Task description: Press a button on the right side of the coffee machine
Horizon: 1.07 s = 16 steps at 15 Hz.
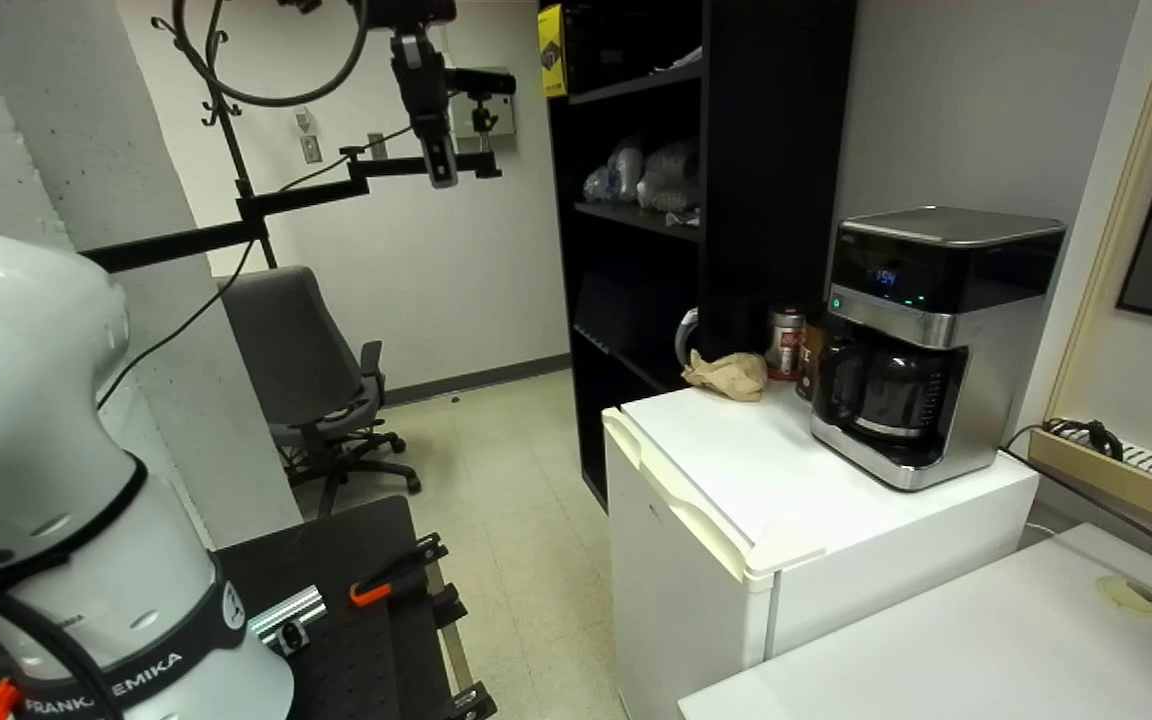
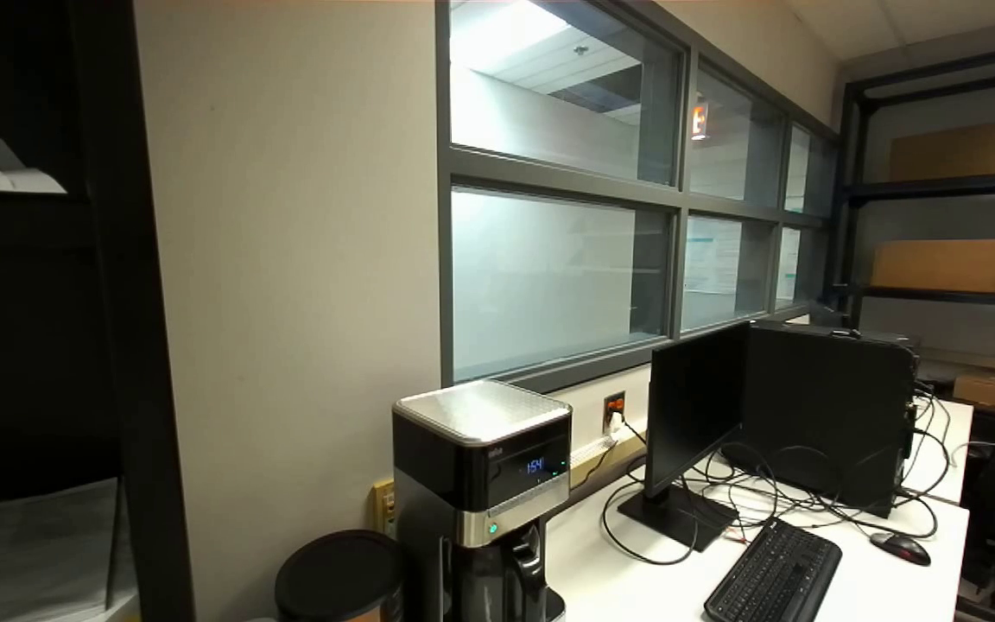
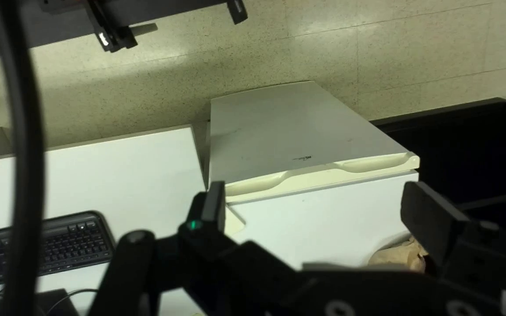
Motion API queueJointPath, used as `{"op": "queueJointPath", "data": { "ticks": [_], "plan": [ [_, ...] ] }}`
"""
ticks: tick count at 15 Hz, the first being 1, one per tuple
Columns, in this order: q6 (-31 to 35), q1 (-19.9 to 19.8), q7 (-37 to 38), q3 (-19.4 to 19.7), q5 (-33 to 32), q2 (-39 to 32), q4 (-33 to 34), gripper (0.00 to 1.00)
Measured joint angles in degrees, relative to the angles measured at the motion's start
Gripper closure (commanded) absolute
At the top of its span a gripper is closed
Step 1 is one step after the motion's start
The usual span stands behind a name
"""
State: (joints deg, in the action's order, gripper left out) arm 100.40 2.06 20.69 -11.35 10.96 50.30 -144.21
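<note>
The coffee machine (image 1: pixel 986 360) stands upright on the white fridge (image 1: pixel 716 450) in an exterior view; it also shows in an exterior view (image 2: pixel 472 484). It is black and silver with a lit clock display (image 1: pixel 884 278) and a dark carafe (image 1: pixel 891 395). A green light (image 2: pixel 492 527) glows at the left of its silver band, and small green lights (image 2: pixel 560 472) sit at the right of its panel. My gripper (image 1: pixel 443 172) hangs high, well apart from the machine. In the wrist view my gripper (image 3: pixel 314 191) is open and empty above the fridge; the machine is out of view there.
A crumpled brown paper bag (image 1: pixel 728 376) and a can (image 1: pixel 786 343) stand beside the machine. A tall black shelf (image 1: pixel 776 150) rises behind the fridge. A white desk (image 1: pixel 986 640) adjoins it, with a monitor (image 2: pixel 694 410) and keyboard (image 2: pixel 776 570). A cable (image 3: pixel 24 145) crosses the wrist view.
</note>
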Motion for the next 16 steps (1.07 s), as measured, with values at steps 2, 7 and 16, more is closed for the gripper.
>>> {"op": "queueJointPath", "data": {
  "ticks": [2, 7, 16],
  "plan": [
    [3.3, -1.4, -3.2, 0.6, -3.4, -3.2, -0.4, 0.00],
    [13.5, -4.7, -7.9, 3.0, -12.0, -14.4, -0.5, 0.00],
    [37.8, -8.2, -8.5, 7.4, -21.7, -34.1, 4.3, 0.56]
  ]
}}
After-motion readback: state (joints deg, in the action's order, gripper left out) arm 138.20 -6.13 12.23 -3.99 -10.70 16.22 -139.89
